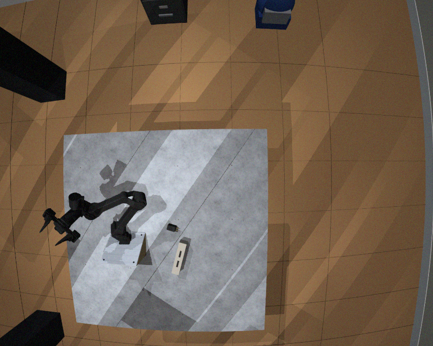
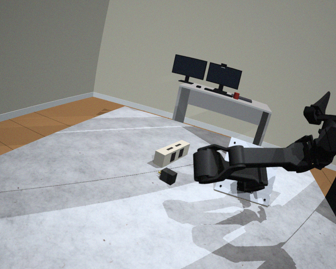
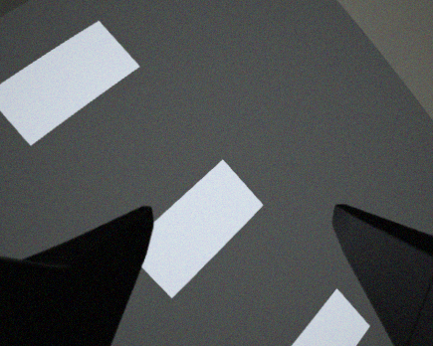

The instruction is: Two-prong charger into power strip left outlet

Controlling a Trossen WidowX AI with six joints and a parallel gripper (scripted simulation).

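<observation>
The black two-prong charger [image 1: 171,227] [image 2: 168,175] lies on its side on the grey table top [image 1: 228,178] [image 2: 75,162], prongs level. The cream power strip [image 1: 180,257] [image 2: 171,152] lies a short way from it, with two outlets on its top face. My gripper [image 1: 49,237] [image 3: 242,215] is open and empty. It is raised beyond the table's left edge, far from both the charger and the strip, and points up at the ceiling lights. One finger [image 2: 321,104] shows at the right edge of the exterior view. The wrist view shows neither the charger nor the strip.
The arm's base stands on a pale mounting plate [image 1: 114,256] [image 2: 266,199] beside the strip. A desk [image 2: 220,102] with two monitors stands by the wall. Black cabinets [image 1: 22,66] [image 1: 34,329] and a blue object [image 1: 274,13] stand on the wooden floor.
</observation>
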